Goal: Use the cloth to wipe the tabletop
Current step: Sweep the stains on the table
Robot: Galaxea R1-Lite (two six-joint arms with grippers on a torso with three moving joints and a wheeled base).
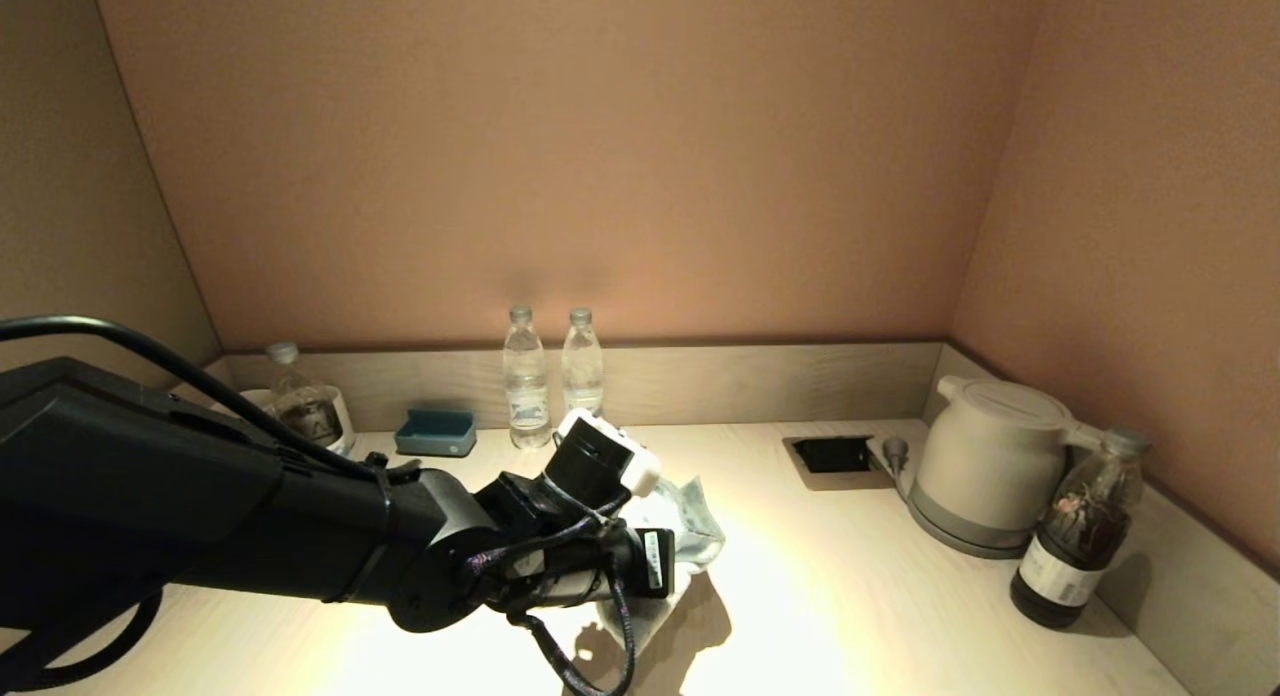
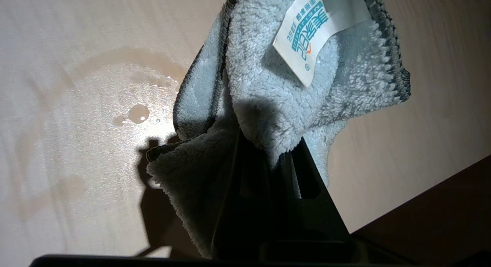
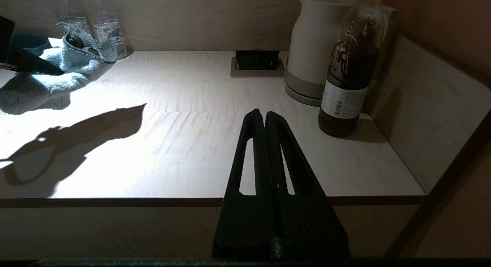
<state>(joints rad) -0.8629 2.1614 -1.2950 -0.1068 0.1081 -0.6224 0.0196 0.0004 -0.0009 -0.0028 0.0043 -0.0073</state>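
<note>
— Cloth (image 2: 268, 106) is hanging from the left gripper (image 2: 268, 152), whose fingers are pinching it tight, the white tag (image 2: 307, 37) showing.

— Where over the tabletop (image 1: 850, 596)?

— Left of centre, nearer than the two water bottles (image 1: 527, 391), with its lower end hanging clear of the wood. Droplets (image 2: 138, 113) are glistening just beside the cloth.

— And the right gripper (image 3: 264, 119)?

— It is idling off the near edge, fingers pressed together, holding nothing, near the dark bottle (image 3: 347, 67) and kettle (image 3: 314, 48).
</note>
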